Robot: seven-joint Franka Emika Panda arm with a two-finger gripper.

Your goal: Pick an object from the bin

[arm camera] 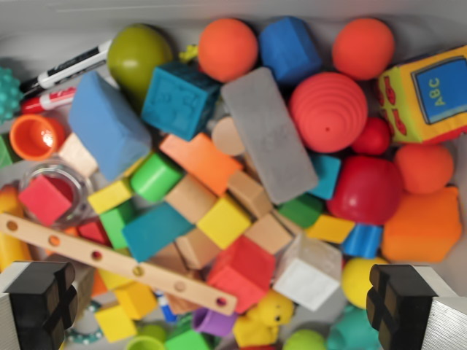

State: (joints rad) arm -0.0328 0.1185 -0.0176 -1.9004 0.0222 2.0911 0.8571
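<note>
Pale bin walls (44,29) frame a heap of toys beneath my pincer (233,310), whose fingers stand wide apart and empty at five and seven o'clock. No toy is chosen yet. I judge the red block (244,271), just above the gap at six o'clock, easiest: descend straight, avoiding the wooden strip (109,261) at eight o'clock.

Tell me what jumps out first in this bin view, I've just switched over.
A long grey block lies diagonally across the middle of the heap, with a ridged red dome on its right. The yellow ABC cube sits at the right edge, and a wooden strip with holes slants across the lower left. The tool hangs open above the pile, holding nothing.
</note>
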